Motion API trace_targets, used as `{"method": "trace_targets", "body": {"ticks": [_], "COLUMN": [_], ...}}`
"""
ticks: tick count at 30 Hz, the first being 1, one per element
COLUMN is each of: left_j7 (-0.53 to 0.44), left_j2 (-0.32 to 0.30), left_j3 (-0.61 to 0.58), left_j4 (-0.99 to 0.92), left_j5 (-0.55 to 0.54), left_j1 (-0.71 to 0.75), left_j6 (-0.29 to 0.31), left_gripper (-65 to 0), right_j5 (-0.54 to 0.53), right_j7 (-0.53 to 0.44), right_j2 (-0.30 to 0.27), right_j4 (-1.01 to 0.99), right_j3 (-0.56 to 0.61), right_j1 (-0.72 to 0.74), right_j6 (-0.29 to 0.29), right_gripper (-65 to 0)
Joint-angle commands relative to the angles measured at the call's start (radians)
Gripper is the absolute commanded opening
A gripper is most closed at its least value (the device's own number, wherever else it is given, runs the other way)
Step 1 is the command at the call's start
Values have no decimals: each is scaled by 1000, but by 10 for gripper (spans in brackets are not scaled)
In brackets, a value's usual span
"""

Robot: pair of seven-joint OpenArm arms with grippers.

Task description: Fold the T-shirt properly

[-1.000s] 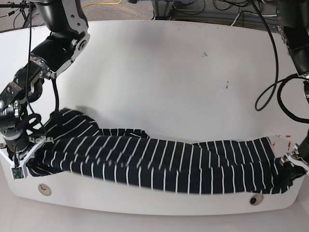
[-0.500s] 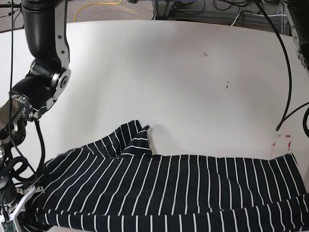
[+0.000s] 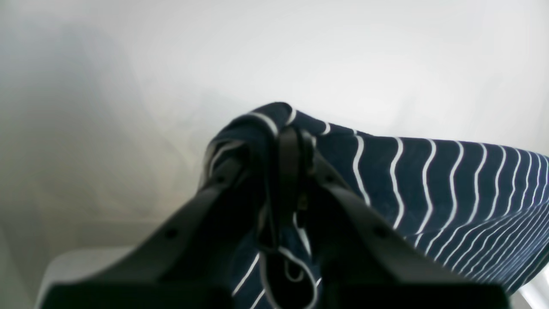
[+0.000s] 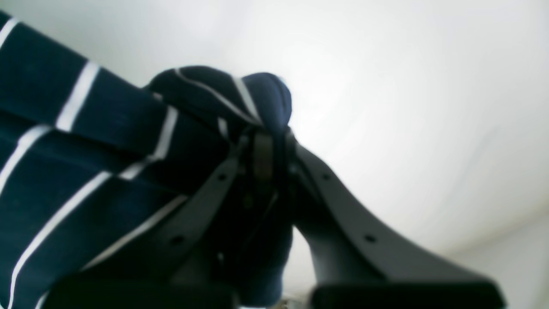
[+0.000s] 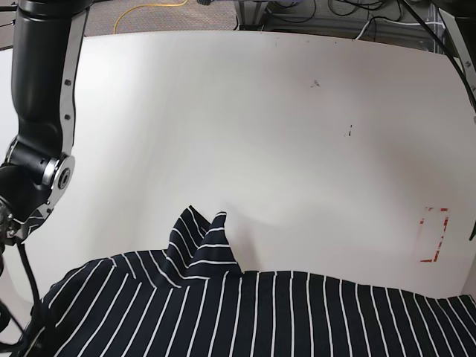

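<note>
A: Progress?

B: Early, by the look of it. Left end effector [image 3: 289, 137] pinched shut on a bunched corner of the T-shirt [image 3: 429, 180], striped cloth running off to its right. Right end effector [image 4: 268, 141] likewise clamped on a wad of the same garment, cloth trailing to its left. No finished fold to be seen in either wrist view.

A: And from the base view?

B: Shirt [image 5: 245, 312] strung out between the two end effectors, lifted along the near edge, spread wide across the bottom of the view. Beyond the held edge, a peaked flap standing up from the cloth, probably a sleeve or a fold, hard to say which. Farther out, only bare counter [image 5: 260, 119]. Still to do, as a guess: laying flat, smoothing, then the folds themselves.

A: Any writing, brands, labels?

B: None readable. No tag visible on the cloth. Beyond the right end effector, red corner marks [image 5: 433, 235] on the counter, without lettering. Farther back, a couple of small dark specks [image 5: 314, 83], nothing legible.
</note>
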State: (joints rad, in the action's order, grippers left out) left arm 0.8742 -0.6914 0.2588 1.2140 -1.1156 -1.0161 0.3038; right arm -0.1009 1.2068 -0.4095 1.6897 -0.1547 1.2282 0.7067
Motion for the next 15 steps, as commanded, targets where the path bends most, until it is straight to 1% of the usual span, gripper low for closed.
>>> {"method": "trace_targets", "body": {"ticks": [1, 6, 12, 15], "left_j7": [-39, -39, -42, -45], "left_j2": [-20, -17, -11, 28], "left_j3": [-14, -29, -31, -31], "left_j4": [-13, -20, -41, -43], "left_j5": [9, 9, 9, 9], "left_j1": [-66, -102, -114, -117], "left_j6": [-12, -12, -12, -12], "left_gripper": [-629, -629, -629, -629], "right_j5": [43, 43, 43, 43], "right_j7": [0, 0, 0, 0], "right_j2": [-22, -22, -22, -22], "right_j4": [-46, -116, -122, -121], "right_j3": [-1, -1, -1, -1], "right_j1": [88, 154, 155, 147], "right_j6": [-9, -9, -9, -9], "right_gripper": [-648, -648, -648, -648]}}
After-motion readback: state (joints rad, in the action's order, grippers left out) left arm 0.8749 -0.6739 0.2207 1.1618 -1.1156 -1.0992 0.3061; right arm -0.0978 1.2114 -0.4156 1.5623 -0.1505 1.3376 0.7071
